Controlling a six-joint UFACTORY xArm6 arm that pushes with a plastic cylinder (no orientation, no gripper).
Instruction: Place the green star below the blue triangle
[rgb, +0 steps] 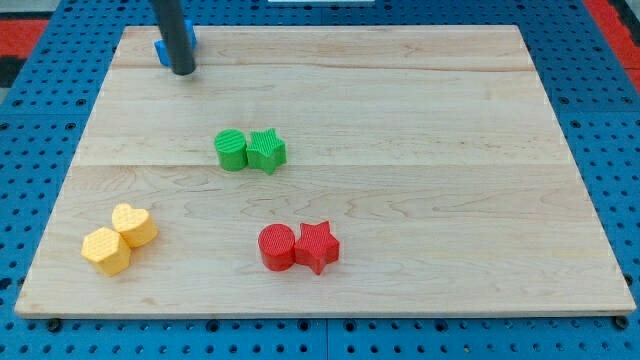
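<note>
The green star (267, 150) lies near the board's middle, touching a green cylinder (231, 150) on its left. Two blue blocks sit at the board's top left, mostly hidden behind my rod; their shapes cannot be made out. My tip (183, 71) rests on the board just below and right of the blue blocks, well up and left of the green star.
A red cylinder (277, 247) and a red star (317, 246) touch at the lower middle. A yellow heart (134, 224) and a yellow hexagon (106, 250) touch at the lower left. The wooden board (450, 200) lies on a blue pegboard.
</note>
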